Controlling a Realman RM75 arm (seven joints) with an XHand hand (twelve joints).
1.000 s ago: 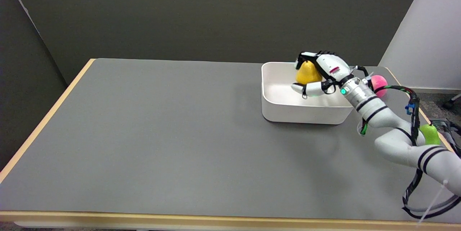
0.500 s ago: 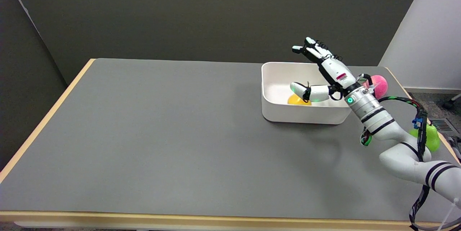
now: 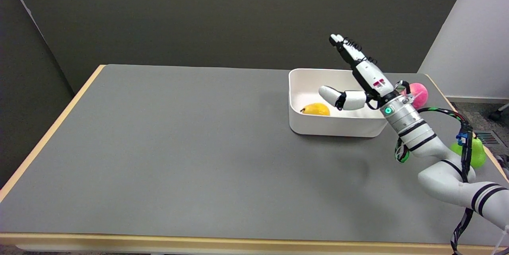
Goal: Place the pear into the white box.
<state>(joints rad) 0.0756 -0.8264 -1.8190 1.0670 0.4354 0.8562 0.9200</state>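
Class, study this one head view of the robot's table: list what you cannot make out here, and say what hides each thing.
Head view only:
- Yellow pear: its lower part is hidden by the white box's near wall.
- Pink fruit: partly covered by the right hand and wrist.
- Green fruit: partly behind the arm and cable; its kind is unclear.
- Right arm: cut off by the picture's right edge.

pear (image 3: 315, 109) in white box (image 3: 334, 125), hand (image 3: 364, 78) empty

Table (image 3: 179, 147) top matt grey, pale wood-look edging; white box (image 3: 334, 125) smooth satin plastic; pear (image 3: 315, 109) smooth yellow, slight sheen; right hand (image 3: 360, 78) glossy white-and-black plastic.
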